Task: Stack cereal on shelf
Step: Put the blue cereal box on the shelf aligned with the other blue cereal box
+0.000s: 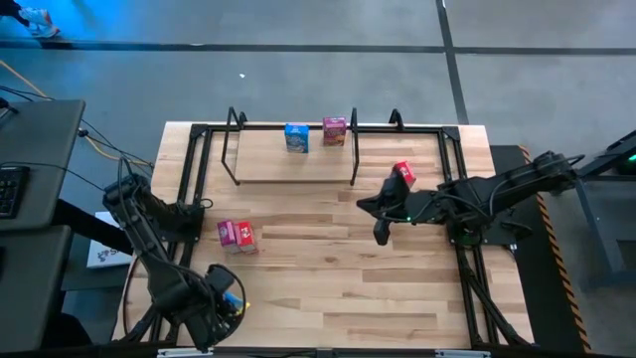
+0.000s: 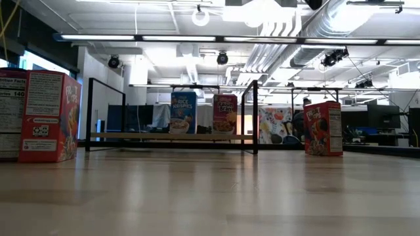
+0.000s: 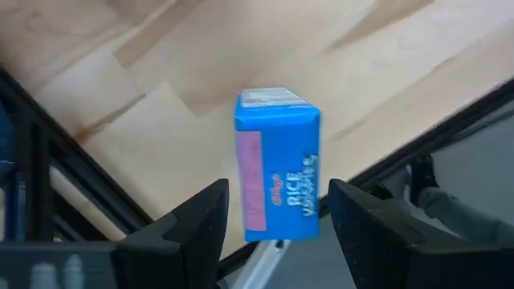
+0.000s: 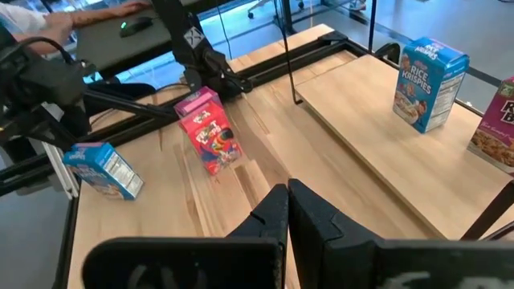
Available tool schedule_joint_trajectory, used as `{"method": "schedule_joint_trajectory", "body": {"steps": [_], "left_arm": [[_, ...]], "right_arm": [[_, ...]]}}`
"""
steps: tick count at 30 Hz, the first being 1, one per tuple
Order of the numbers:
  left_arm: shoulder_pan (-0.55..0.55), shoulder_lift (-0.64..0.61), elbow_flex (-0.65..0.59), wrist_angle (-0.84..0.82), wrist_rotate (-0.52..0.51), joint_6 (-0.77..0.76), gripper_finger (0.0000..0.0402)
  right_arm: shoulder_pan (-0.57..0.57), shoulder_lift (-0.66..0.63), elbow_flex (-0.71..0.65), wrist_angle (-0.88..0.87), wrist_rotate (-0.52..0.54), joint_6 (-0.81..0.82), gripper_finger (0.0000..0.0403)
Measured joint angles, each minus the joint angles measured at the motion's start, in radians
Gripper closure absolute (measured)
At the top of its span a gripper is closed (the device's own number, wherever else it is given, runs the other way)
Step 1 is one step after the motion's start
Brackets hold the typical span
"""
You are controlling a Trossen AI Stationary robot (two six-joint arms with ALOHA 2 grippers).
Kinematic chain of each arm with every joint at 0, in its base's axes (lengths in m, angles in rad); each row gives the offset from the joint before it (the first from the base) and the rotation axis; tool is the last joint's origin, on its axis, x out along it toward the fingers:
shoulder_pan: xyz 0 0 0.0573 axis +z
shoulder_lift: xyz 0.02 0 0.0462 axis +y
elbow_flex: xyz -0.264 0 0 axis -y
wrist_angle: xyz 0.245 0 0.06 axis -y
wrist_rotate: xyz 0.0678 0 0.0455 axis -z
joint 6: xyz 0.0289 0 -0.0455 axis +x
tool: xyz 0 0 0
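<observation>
My left gripper (image 1: 227, 296) is at the table's near left corner, part open above a blue cereal box (image 3: 277, 168), which also shows in the right wrist view (image 4: 100, 168). My right gripper (image 1: 381, 229) is shut and empty over the table's right middle. The shelf (image 1: 268, 164) stands at the far middle with a blue box (image 1: 296, 137) and a magenta box (image 1: 335, 130) upright on its board. A red box (image 1: 402, 174) stands on the table near my right arm. Two pink boxes (image 1: 237, 235) stand side by side on the table at the left. My left gripper holds its two fingers apart above the blue box, not yet gripping it. The whole box is still beyond the fingertips. The right wrist view shows it on the table.
A black metal frame (image 1: 189, 169) runs round the tabletop's edges. The shelf's black upright rails (image 1: 355, 129) rise at its ends. A desk with a keyboard (image 1: 10, 189) stands left of the table. Bare planks lie between the pink boxes and my right gripper.
</observation>
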Motion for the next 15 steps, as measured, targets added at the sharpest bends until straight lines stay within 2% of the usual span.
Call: {"method": "schedule_joint_trajectory", "body": {"steps": [6, 15], "left_arm": [[0.0, 0.012, 0.0, -0.01, 0.0, -0.007, 0.0178], [0.0, 0.012, 0.0, -0.001, 0.011, 0.041, 0.0119]], "right_arm": [[0.0, 0.013, 0.0, 0.0, -0.005, 0.0, 0.0403], [0.0, 0.013, 0.0, -0.001, -0.001, -0.002, 0.0403]]}}
